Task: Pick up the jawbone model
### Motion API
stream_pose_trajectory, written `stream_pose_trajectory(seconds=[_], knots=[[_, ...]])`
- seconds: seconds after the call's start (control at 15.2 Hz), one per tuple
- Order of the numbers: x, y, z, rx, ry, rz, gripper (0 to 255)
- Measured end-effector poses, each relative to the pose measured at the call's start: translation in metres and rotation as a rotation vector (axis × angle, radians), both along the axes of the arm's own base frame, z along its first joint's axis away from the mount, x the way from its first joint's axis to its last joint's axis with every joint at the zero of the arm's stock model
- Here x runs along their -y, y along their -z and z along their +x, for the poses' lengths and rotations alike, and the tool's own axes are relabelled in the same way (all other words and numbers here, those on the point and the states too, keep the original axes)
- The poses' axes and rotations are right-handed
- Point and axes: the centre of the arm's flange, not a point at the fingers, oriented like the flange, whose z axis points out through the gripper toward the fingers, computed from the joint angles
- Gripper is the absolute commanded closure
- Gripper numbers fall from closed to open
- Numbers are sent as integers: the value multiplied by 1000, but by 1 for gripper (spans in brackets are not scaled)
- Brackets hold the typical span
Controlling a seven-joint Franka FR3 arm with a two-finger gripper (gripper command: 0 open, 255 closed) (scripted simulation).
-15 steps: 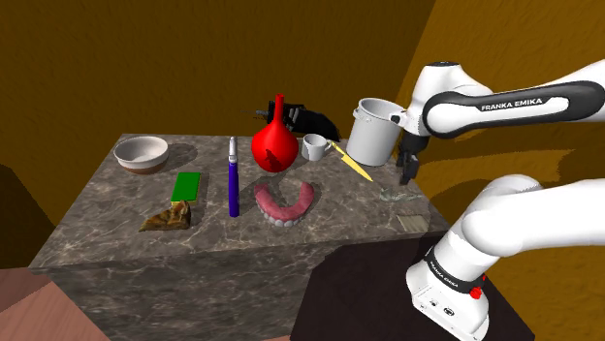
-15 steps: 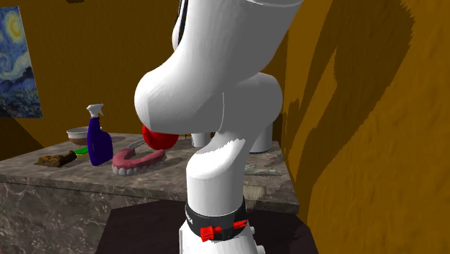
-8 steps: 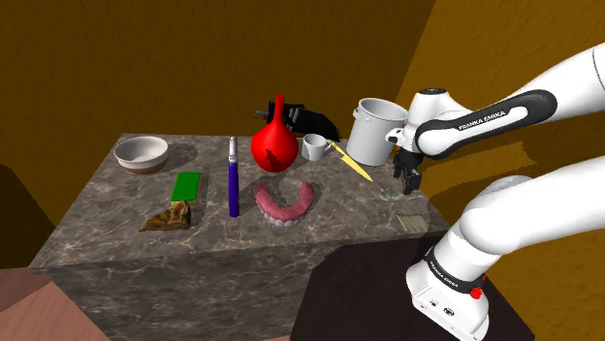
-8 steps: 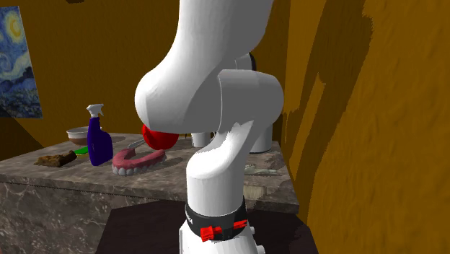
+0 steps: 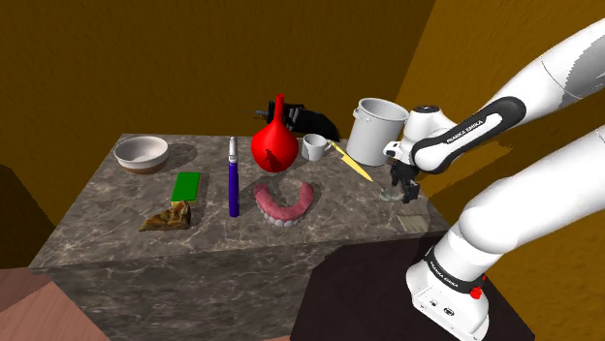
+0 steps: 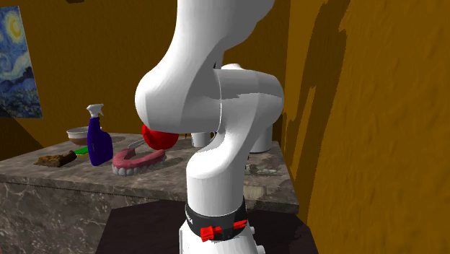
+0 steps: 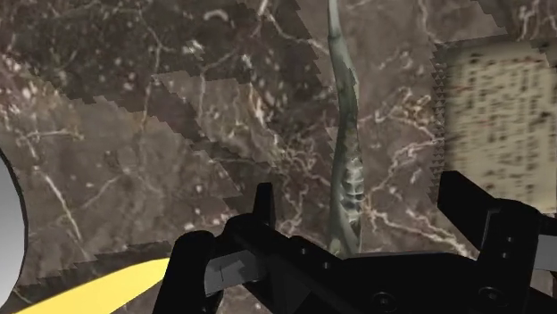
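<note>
Jaws apart, empty, low over bench (image 5: 97,228) at shoulder view's right end. Denture model (image 5: 284,205) mid-bench, well left of jaws in that view; arch opens toward red bulb (image 5: 274,145).

**Partly Concealed or Cropped Items**

Second exterior view, centre: the white robot arm (image 6: 209,94) runs off the upper edge. It covers most of the red round bulb (image 6: 155,141) and the pale grey pot (image 6: 263,138).

Far left: blue swirled painting (image 6: 13,61), cropped by the frame.

Shoulder view, upper middle: black object (image 5: 315,122) behind the bulb, kind not legible.

Wrist view: slender grey-green jawbone model runs out of frame, near end hidden behind the black gripper (image 7: 357,189). Beside it, pale printed card (image 7: 495,116), markings blurred, cropped.
</note>
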Motion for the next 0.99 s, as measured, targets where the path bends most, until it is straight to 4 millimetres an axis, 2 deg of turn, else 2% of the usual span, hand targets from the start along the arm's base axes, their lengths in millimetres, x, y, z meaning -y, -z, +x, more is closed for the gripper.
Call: stream_pose_trajectory(seconds=[0.13,0.2,0.86,0.99], knots=[[0,10,0,0,0,0,0],[0,12,0,0,-1,0,255],[0,13,0,2,-1,0,255],[0,6,0,2,-1,0,255]])
